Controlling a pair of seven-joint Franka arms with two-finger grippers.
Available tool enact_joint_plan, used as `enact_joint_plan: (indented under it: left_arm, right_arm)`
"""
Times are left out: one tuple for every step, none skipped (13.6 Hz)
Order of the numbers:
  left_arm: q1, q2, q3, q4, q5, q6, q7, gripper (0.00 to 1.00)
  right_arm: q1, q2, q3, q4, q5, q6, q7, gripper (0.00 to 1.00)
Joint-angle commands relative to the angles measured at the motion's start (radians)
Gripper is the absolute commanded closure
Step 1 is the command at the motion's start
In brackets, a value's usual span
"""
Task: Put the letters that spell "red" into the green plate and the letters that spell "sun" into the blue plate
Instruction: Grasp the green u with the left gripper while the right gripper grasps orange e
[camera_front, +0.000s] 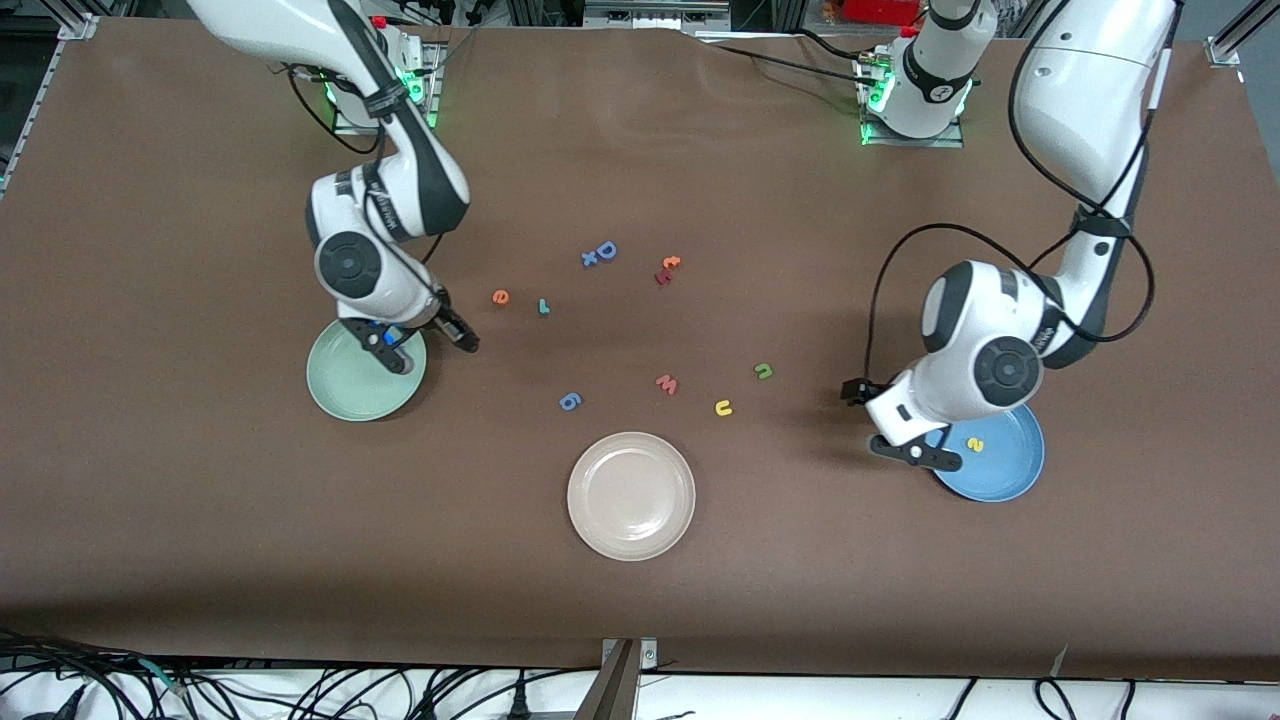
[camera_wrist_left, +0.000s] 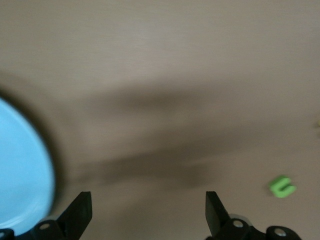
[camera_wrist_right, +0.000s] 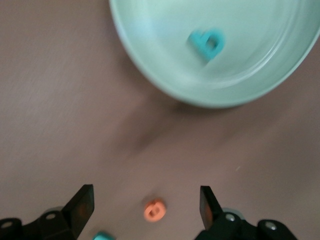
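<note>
The green plate (camera_front: 350, 385) holds a teal "d" (camera_wrist_right: 206, 42). My right gripper (camera_front: 437, 356) (camera_wrist_right: 145, 195) hangs open and empty over the table beside that plate, above the orange "e" (camera_front: 501, 296) (camera_wrist_right: 154, 210). The thin teal "r" (camera_front: 543, 306) (camera_wrist_right: 102, 236) lies next to the "e". The blue plate (camera_front: 1005, 478) (camera_wrist_left: 20, 170) holds a yellow "s" (camera_front: 974, 444). My left gripper (camera_front: 864, 420) (camera_wrist_left: 148, 210) is open and empty over bare table beside the blue plate. The green "n" (camera_front: 763, 371) (camera_wrist_left: 282, 186) and yellow "u" (camera_front: 723, 407) lie on the table.
A cream-white plate (camera_front: 631, 495) sits nearest the front camera, mid-table. A blue "D" with a small "x" (camera_front: 600, 253), two red-orange letters (camera_front: 667, 268), a pink "w" (camera_front: 667, 384) and a blue "g" (camera_front: 570, 401) are scattered in the middle.
</note>
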Motion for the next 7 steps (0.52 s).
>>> enact_joint_plan:
  left_arm:
    - [-0.065, -0.010, -0.003, -0.002, 0.027, -0.014, -0.136, 0.00]
    - [-0.095, -0.008, -0.003, -0.002, 0.027, -0.008, -0.202, 0.00]
    - [-0.115, -0.002, -0.004, -0.002, 0.023, 0.001, -0.256, 0.00]
    - [-0.134, 0.004, -0.004, -0.003, 0.018, 0.024, -0.302, 0.00]
    - [-0.155, 0.005, -0.004, -0.020, 0.017, 0.052, -0.346, 0.00]
    - [-0.164, 0.007, -0.004, -0.037, 0.017, 0.087, -0.373, 0.00]
    - [-0.172, 0.010, -0.004, -0.060, 0.017, 0.125, -0.391, 0.00]
  right_arm:
    - [-0.006, -0.011, 0.045, -0.077, 0.013, 0.096, 0.050, 0.06]
    - [-0.006, -0.013, 0.056, -0.114, 0.013, 0.141, 0.051, 0.06]
    - [-0.006, -0.013, 0.065, -0.154, 0.013, 0.193, 0.051, 0.06]
    - [-0.006, -0.013, 0.070, -0.180, 0.013, 0.230, 0.053, 0.06]
    - [-0.006, -0.008, 0.071, -0.193, 0.013, 0.249, 0.053, 0.06]
    - [-0.003, -0.005, 0.073, -0.193, 0.013, 0.250, 0.062, 0.06]
    - [0.012, -0.002, 0.080, -0.193, 0.013, 0.252, 0.093, 0.06]
